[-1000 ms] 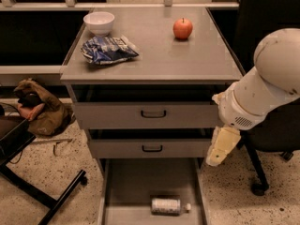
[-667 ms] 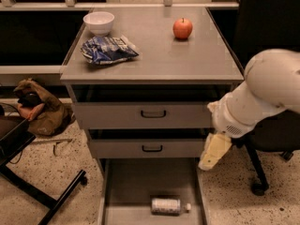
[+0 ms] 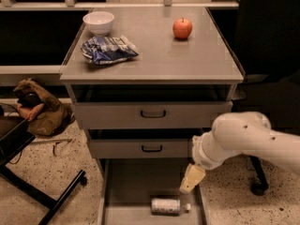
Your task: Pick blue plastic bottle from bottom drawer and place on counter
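Note:
The blue plastic bottle [image 3: 167, 206] lies on its side on the floor of the open bottom drawer [image 3: 131, 186], white cap pointing right, near the front. My gripper [image 3: 191, 179] hangs from the white arm over the drawer's right side, just above and right of the bottle, not touching it. The counter [image 3: 187, 55] is the grey top of the cabinet, well above the gripper.
On the counter sit a white bowl [image 3: 98, 22], a blue-and-white snack bag [image 3: 108, 49] and a red apple [image 3: 182, 28]. Two closed drawers with black handles [image 3: 153, 113] are above the open one. A brown bag [image 3: 37, 109] and chair legs [image 3: 42, 196] are left; a chair base [image 3: 258, 184] is right.
My arm has lowered and swung left, bringing the gripper down from beside the middle drawer to over the bottom drawer near the bottle. The bottle has not moved.

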Controlling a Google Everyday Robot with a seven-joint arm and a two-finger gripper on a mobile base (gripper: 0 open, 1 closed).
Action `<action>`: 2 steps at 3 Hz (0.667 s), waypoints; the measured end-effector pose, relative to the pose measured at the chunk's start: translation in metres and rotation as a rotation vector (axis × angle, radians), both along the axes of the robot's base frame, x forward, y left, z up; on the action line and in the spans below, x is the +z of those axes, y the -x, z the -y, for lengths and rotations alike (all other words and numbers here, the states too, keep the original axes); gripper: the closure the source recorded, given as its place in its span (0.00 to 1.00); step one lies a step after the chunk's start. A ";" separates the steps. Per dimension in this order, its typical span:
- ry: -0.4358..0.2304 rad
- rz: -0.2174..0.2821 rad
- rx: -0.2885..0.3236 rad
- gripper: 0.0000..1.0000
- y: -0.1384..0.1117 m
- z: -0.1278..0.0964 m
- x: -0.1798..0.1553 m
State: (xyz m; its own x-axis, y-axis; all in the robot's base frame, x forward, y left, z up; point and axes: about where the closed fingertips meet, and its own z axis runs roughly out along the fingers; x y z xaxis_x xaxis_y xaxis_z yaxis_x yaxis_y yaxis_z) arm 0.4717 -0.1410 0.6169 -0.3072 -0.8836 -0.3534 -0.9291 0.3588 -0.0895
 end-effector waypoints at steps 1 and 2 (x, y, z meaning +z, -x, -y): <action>-0.025 0.065 -0.020 0.00 -0.017 -0.004 0.001; -0.025 0.065 -0.020 0.00 -0.017 -0.004 0.001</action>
State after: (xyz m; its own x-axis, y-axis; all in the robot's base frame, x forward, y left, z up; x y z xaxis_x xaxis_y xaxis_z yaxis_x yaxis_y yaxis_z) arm 0.4883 -0.1367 0.6182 -0.3005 -0.8679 -0.3955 -0.9141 0.3805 -0.1404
